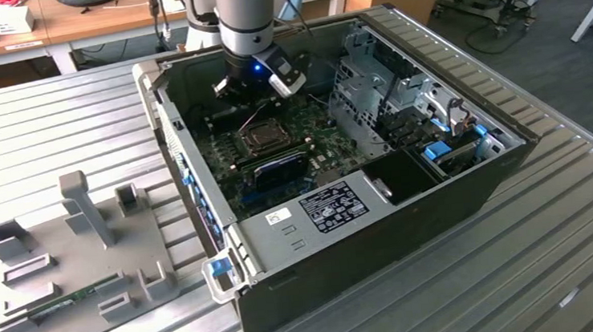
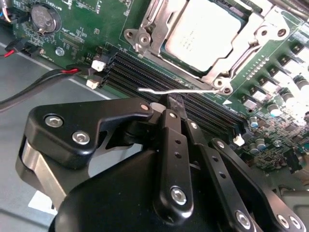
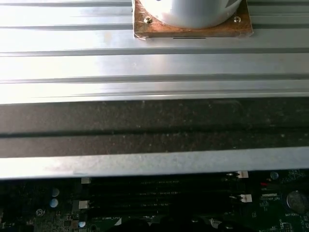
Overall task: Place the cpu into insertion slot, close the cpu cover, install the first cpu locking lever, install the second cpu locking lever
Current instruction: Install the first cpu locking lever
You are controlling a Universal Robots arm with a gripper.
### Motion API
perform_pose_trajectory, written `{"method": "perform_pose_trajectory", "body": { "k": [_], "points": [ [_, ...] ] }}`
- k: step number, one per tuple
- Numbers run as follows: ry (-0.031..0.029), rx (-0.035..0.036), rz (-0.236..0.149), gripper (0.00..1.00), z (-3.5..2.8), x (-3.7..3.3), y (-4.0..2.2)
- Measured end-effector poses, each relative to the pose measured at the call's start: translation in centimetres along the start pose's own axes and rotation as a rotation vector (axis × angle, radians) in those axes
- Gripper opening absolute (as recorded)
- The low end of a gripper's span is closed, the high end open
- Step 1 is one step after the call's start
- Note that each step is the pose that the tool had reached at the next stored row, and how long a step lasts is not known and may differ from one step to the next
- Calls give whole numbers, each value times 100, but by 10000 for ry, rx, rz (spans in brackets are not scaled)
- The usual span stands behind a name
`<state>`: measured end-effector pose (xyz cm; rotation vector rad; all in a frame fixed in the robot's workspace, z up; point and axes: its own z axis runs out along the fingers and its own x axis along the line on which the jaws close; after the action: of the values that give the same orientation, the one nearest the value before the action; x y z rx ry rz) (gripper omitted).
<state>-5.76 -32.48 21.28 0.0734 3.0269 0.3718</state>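
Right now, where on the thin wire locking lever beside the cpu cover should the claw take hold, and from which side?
Probably at its bent free end: the locking lever is a thin wire, and its other end runs into a corner of the cpu cover. Come from the memory slots side, where the claw is; the cover blocks the other side.

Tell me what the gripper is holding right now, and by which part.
Cannot be told: the black gripper, fingers together, has its tips at the thin silver wire locking lever, about mid-length; no pinch on it shows.
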Motion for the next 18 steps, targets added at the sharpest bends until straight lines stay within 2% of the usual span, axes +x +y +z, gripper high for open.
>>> {"method": "perform_pose_trajectory", "body": {
  "k": [5,11,18],
  "points": [
    [-11,0,-1,10,-12,3,3],
    [-42,16,-12,10,-14,50,13],
    [-58,12,-16,10,-97,44,34]
  ]
}}
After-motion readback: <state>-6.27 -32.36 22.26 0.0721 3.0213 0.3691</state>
